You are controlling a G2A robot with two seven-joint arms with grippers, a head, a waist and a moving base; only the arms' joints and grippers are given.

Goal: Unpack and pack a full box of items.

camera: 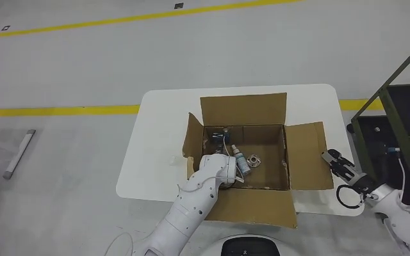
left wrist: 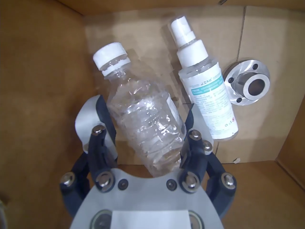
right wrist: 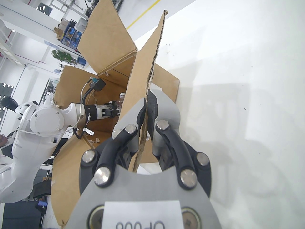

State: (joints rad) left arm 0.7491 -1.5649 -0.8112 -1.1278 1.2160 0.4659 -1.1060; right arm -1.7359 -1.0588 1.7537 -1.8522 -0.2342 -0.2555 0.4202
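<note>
An open cardboard box (camera: 243,109) stands on the white table (camera: 160,147). My left arm (camera: 214,171) is down inside it. There my left gripper (left wrist: 145,110) is shut on a clear water bottle (left wrist: 133,91) with a white cap, held tilted above the box floor. A white spray bottle (left wrist: 207,91) lies beside it, and a metal flange (left wrist: 250,82) lies past that. Both also show from above: the spray bottle (camera: 240,161) and the flange (camera: 255,158). My right gripper (right wrist: 148,103) is shut on the edge of the box's right flap (right wrist: 143,67), at the table's right side (camera: 330,157).
All the box flaps are folded outward; the near flap (camera: 256,206) hangs over the table's front edge. A dark rack (camera: 384,128) stands just off the table's right end. Bare tabletop lies to the left of the box.
</note>
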